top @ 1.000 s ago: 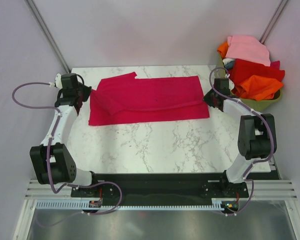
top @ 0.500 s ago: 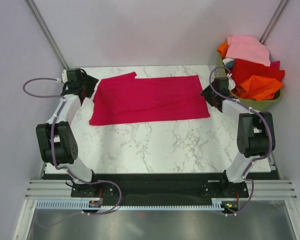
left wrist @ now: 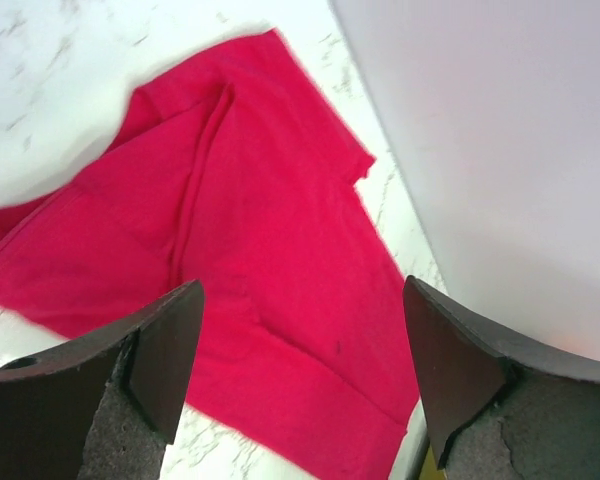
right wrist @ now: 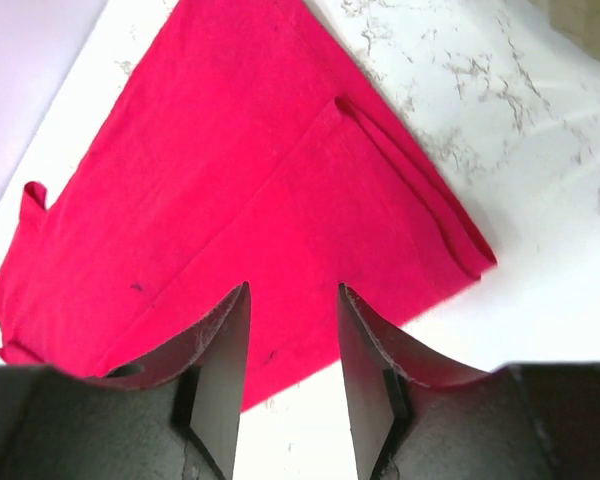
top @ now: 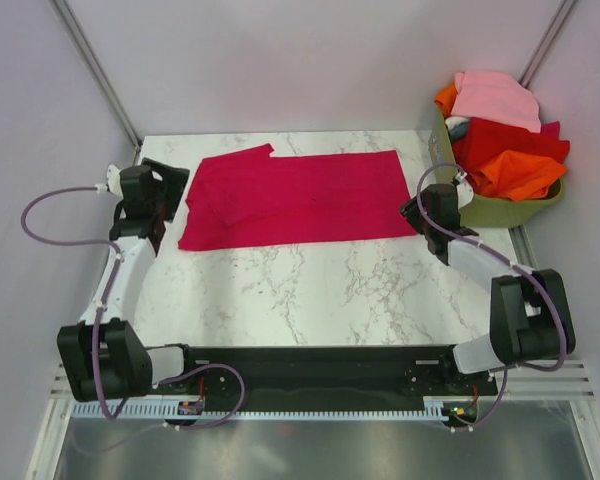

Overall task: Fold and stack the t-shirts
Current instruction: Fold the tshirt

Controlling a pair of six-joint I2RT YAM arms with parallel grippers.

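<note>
Crimson t-shirt (top: pixel 298 198) lies flat on the marble desk (top: pixel 310 290); my left fingers (left wrist: pixel 165 350) spread wide by its left end, my right fingers (right wrist: pixel 225 370) parted by its right corner.

White marbled table (top: pixel 310 290), and flat across its far half lies the crimson t-shirt (top: pixel 300 195), folded into a long band. An olive-green basket (top: pixel 510 210) sits at the far right corner.
</note>
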